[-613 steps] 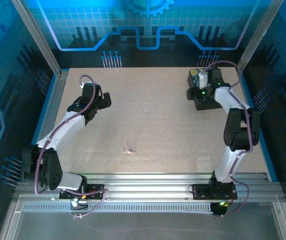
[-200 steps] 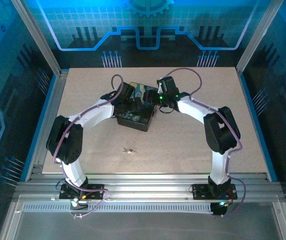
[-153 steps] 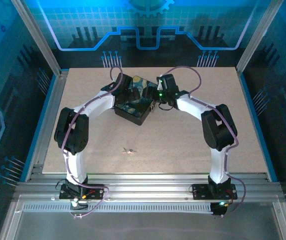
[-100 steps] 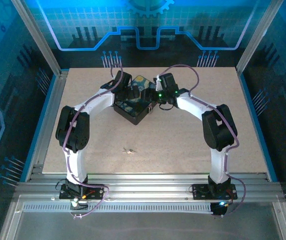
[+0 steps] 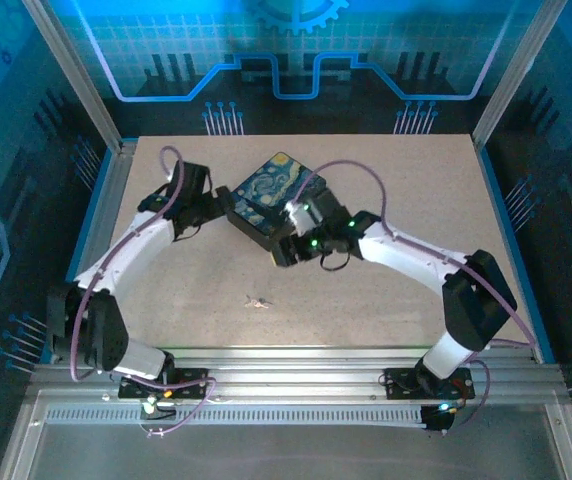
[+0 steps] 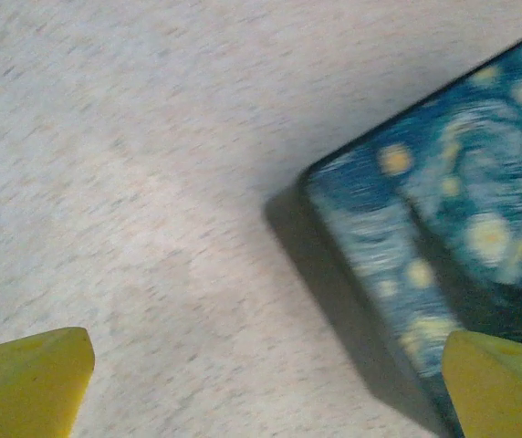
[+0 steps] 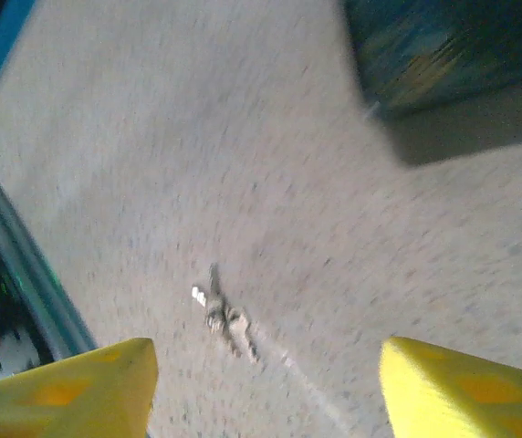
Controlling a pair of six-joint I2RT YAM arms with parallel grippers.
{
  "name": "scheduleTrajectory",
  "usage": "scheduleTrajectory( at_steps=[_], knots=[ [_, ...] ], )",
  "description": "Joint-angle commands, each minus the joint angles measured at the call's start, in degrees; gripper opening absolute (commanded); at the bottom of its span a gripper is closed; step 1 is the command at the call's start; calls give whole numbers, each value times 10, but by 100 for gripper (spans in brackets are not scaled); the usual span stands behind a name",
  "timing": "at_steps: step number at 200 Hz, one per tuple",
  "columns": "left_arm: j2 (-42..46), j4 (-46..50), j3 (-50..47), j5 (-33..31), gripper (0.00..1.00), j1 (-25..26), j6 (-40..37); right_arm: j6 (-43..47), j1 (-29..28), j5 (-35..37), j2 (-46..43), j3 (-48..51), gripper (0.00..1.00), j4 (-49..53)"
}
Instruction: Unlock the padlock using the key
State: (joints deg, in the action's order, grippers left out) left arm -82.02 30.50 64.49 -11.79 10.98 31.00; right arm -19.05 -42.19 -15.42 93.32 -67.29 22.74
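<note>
The key is a tiny pale metal piece lying flat on the table, left of centre and towards the front. In the right wrist view the key lies ahead of my right gripper, which is open and empty. From above, the right gripper hovers between the black box with the swirly painted lid and the key. My left gripper is open just left of the box; in its wrist view the box corner sits near the right fingertip. The padlock is out of view.
Metal rails run along the table's near edge, and a blue-edged frame borders the left side. In the right wrist view that table edge lies to the left of the key.
Both grippers have drawn away from the box. The left one pulled back leftwards; the right one swung towards the front, over the key's side. The box has turned slightly.
</note>
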Motion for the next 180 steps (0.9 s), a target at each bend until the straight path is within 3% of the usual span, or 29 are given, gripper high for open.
scheduleTrajectory(
  at_steps=[1, 17, 38, 96, 132, 180],
  knots=[
    [33, 29, -39, 9, 99, -32, 42, 29, -54, 9, 15, 30, 59, 12],
    [49, 37, -55, 19, 99, -31, 41, 33, -88, 15, 51, 26, 51, 0],
    [64, 39, -77, 46, 99, -29, 57, 45, -133, 63, 102, -9, 50, 3],
    [86, 49, -101, 51, 99, -18, 51, 61, -166, 172, 182, -91, 59, 34],
    [85, 51, -95, 44, 99, -18, 41, 85, -166, 168, 203, -97, 61, 32],
    [70, 58, -85, 34, 99, -18, 35, 101, -166, 129, 229, -85, 52, 3]
  ],
)
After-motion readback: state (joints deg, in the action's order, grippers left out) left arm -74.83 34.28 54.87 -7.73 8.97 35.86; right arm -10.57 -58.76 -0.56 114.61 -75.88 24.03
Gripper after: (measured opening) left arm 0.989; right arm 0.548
